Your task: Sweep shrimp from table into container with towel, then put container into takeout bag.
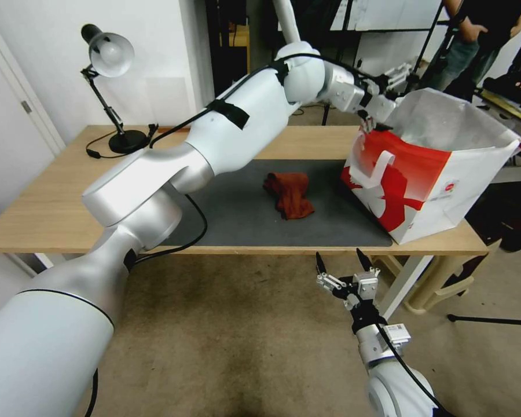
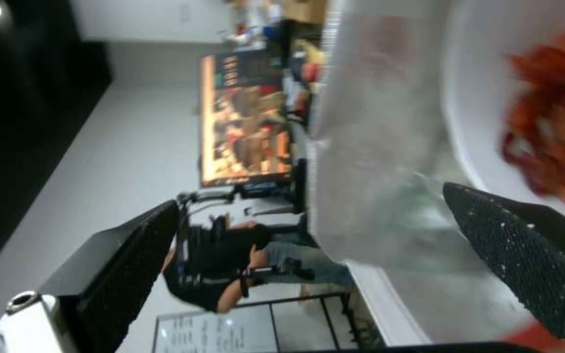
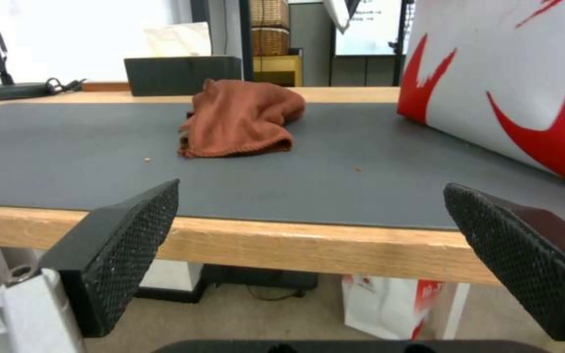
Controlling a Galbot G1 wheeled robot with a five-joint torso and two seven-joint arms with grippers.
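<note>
- Reaching across the table (image 1: 52,214), the left arm is holding its left gripper (image 1: 382,119) right at the far-left rim of the takeout bag (image 1: 440,174), at the bag's open mouth
- Looking from the left wrist view, its fingers (image 2: 525,255) are standing wide apart with nothing between them; the container (image 2: 485,113) is sitting beyond the fingertips, down inside the silvery lining, with the shrimp (image 2: 557,127) heaped in it
- Judging from that, the bowl is lying straight ahead of and below the left fingers, apart from them rather than gripped, so the drop into the bag looks done and the way out for this arm is up and back over the rim
- Hanging low in front of the table's near edge, the right gripper (image 1: 344,269) is waiting with its fingers (image 3: 125,245) spread wide and empty
- Lying crumpled in the middle of the dark mat (image 1: 243,220), the towel (image 1: 289,194) is well apart from the bag and nearer the right gripper than the left
</note>
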